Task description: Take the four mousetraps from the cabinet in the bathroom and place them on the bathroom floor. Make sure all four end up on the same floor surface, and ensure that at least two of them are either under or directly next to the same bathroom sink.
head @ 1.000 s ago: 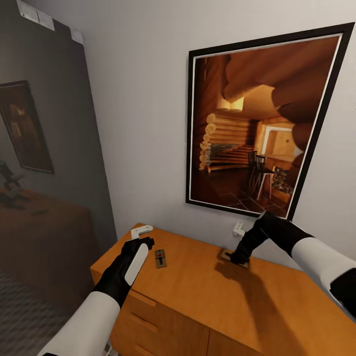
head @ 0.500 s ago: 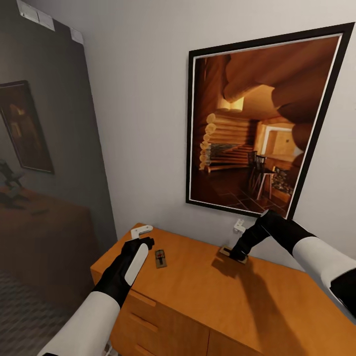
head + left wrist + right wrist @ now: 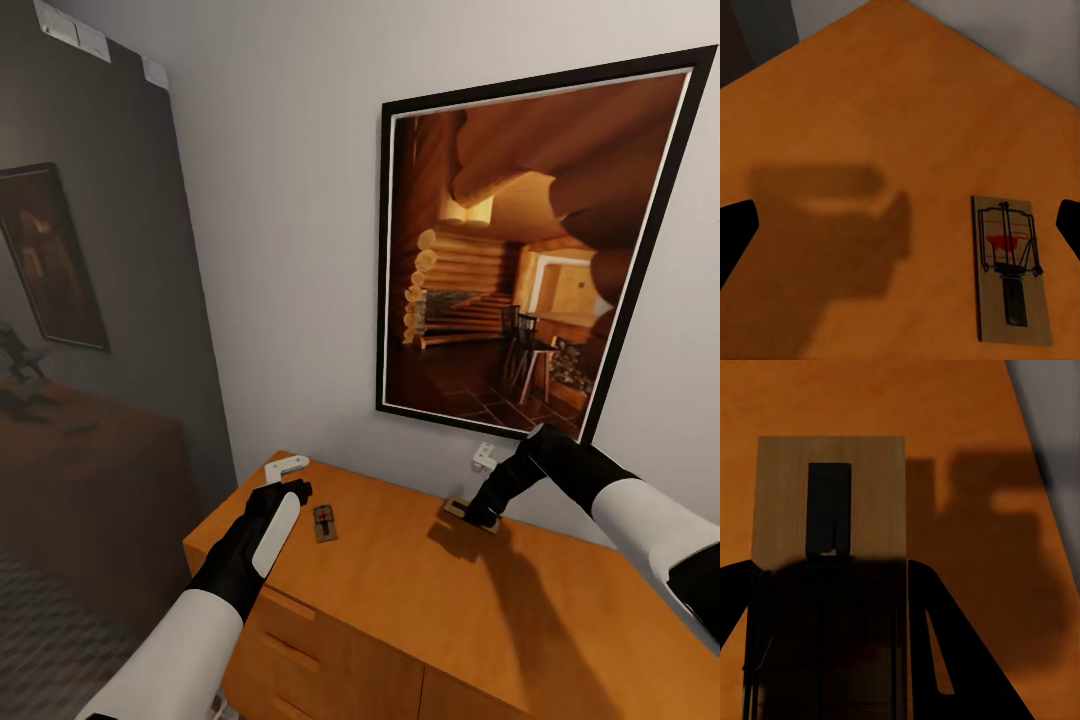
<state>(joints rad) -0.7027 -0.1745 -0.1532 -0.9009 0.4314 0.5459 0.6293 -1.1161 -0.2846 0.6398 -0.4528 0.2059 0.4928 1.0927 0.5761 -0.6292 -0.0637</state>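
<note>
Nothing shifted since half a second back: right gripper [image 3: 482,519] fingers straddle a mousetrap [image 3: 829,540] on the cabinet [image 3: 420,600], grasp step, closing judged next; left gripper [image 3: 290,487] spread, second mousetrap [image 3: 1009,270] just beside.

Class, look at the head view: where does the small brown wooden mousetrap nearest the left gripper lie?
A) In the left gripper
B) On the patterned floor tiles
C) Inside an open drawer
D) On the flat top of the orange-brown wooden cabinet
D: the small brown wooden mousetrap lies flat on the orange-brown wooden cabinet top, beside the left gripper, apart from it.
</note>
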